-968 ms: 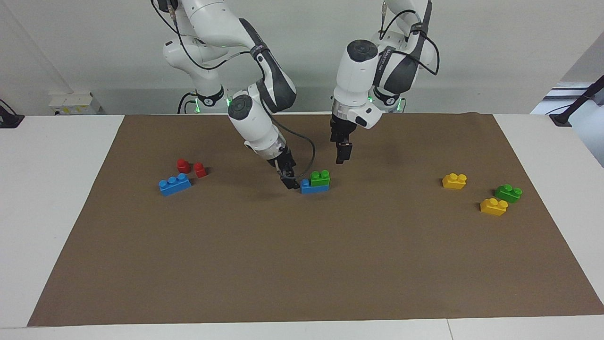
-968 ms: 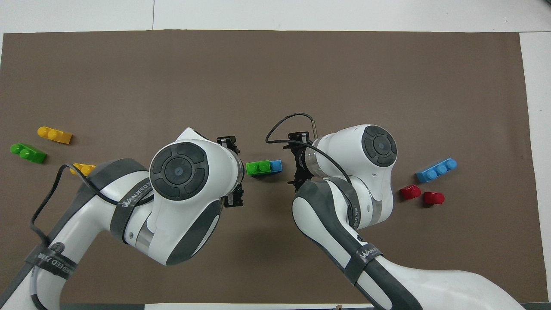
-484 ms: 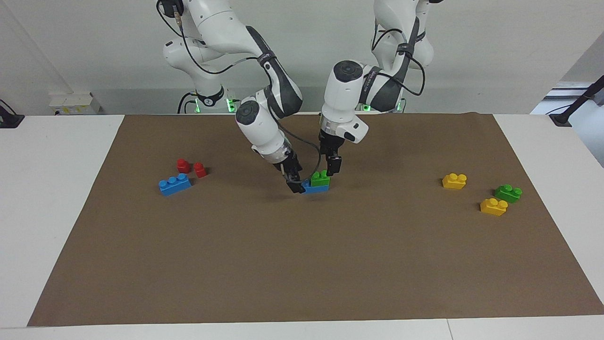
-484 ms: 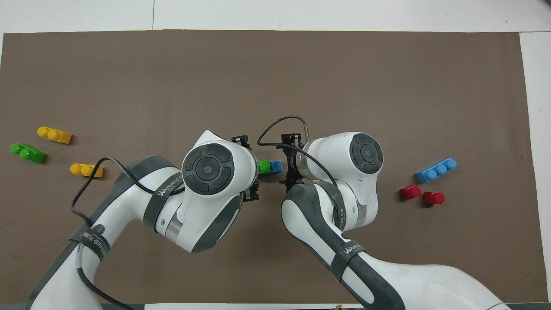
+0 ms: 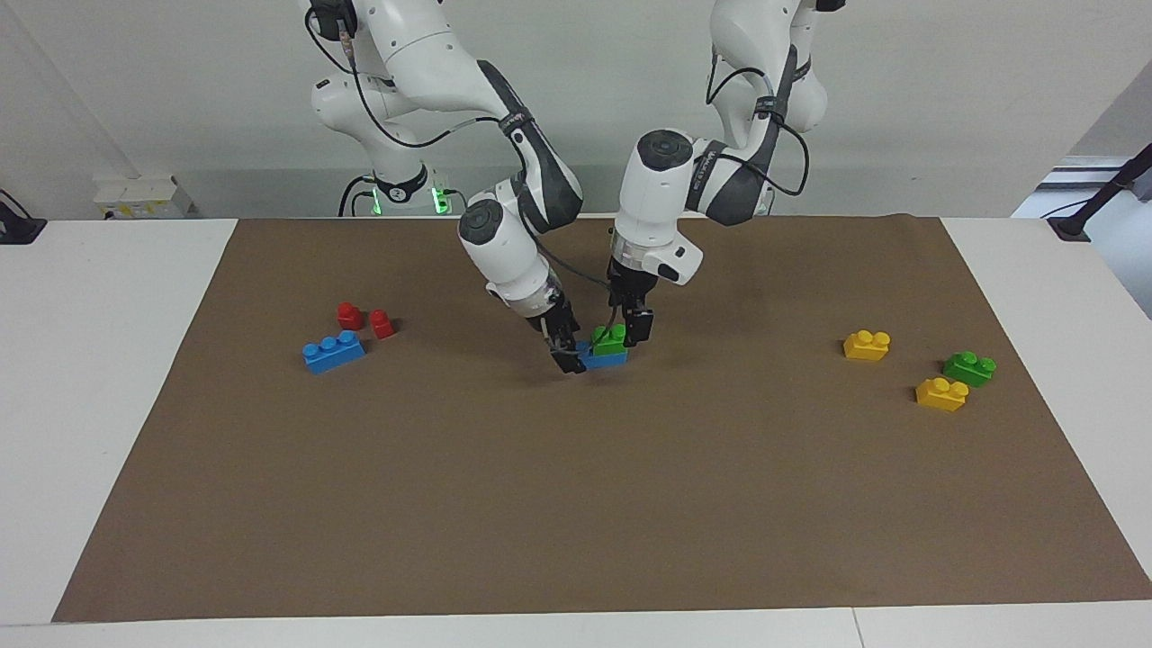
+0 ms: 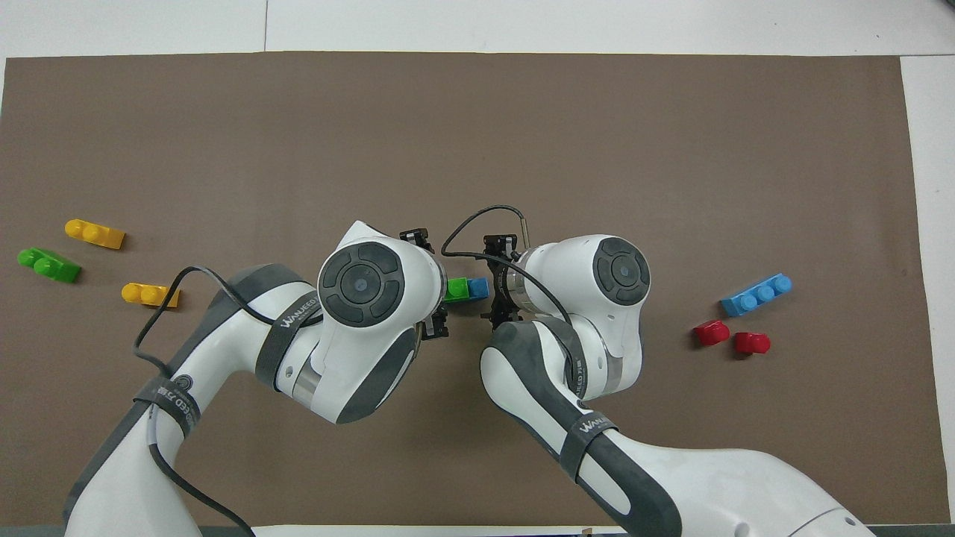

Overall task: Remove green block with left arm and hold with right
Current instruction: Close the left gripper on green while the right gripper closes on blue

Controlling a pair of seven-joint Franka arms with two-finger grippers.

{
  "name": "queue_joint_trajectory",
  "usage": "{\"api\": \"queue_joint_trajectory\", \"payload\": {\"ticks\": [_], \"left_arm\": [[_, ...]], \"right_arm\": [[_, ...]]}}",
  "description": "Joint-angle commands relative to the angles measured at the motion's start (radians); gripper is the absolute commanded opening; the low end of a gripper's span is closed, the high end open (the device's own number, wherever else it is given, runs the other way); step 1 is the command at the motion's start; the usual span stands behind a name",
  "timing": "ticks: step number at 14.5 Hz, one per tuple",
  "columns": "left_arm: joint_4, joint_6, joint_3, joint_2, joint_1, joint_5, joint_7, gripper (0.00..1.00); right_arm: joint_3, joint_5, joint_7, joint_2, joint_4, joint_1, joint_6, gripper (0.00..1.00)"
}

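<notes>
A green block [image 5: 610, 339] sits on top of a blue brick [image 5: 605, 359] in the middle of the brown mat; the stack also shows in the overhead view [image 6: 455, 288]. My left gripper [image 5: 633, 331] is still above the green block, at its end toward the left arm's end of the table. My right gripper [image 5: 567, 357] is low at the blue brick's other end, touching or almost touching it. In the overhead view the left wrist covers a small part of the stack. A second green block [image 5: 969, 367] lies at the left arm's end of the table.
Two yellow bricks [image 5: 867, 345] [image 5: 941, 393] lie beside the second green block. A blue three-stud brick [image 5: 333, 351] and two small red pieces [image 5: 349, 315] [image 5: 382, 323] lie toward the right arm's end. The brown mat [image 5: 576, 504] covers the table.
My left gripper came down from above the mat toward the green block. My right gripper slid in against the blue brick's end. The stack has not moved.
</notes>
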Motion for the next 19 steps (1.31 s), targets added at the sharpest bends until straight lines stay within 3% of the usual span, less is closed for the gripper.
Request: {"api": "queue_joint_trajectory", "payload": {"ticks": [1,4,10,12,15,16,19], "left_arm": [[-0.005,0.037,0.008,0.04,-0.008,0.008,-0.016,1.0],[-0.005,0.037,0.008,0.051,-0.008,0.015,-0.017,1.0],[-0.009,0.037,0.008,0.051,-0.008,0.015,-0.017,1.0],[-0.009,0.038,0.008,0.051,-0.008,0.015,-0.016,1.0],[-0.015,0.038,0.008,0.051,-0.008,0.015,-0.016,1.0],[-0.015,0.038,0.008,0.051,-0.008,0.015,-0.014,1.0],[-0.021,0.041,0.008,0.051,-0.01,0.015,-0.014,1.0]], "right_arm": [[-0.002,0.026,-0.032,0.024,-0.003,0.009,0.044,0.99],[-0.002,0.026,-0.032,0.029,-0.005,0.009,0.055,0.95],[-0.002,0.075,-0.033,0.029,-0.005,0.005,0.055,0.59],[-0.002,0.075,-0.033,0.029,-0.005,0.005,0.055,0.41],[-0.002,0.077,-0.033,0.029,-0.006,0.004,0.053,0.06],[-0.002,0.081,-0.035,0.029,-0.006,0.001,0.052,0.0],[-0.002,0.089,-0.038,0.029,-0.006,-0.001,0.052,0.0]]}}
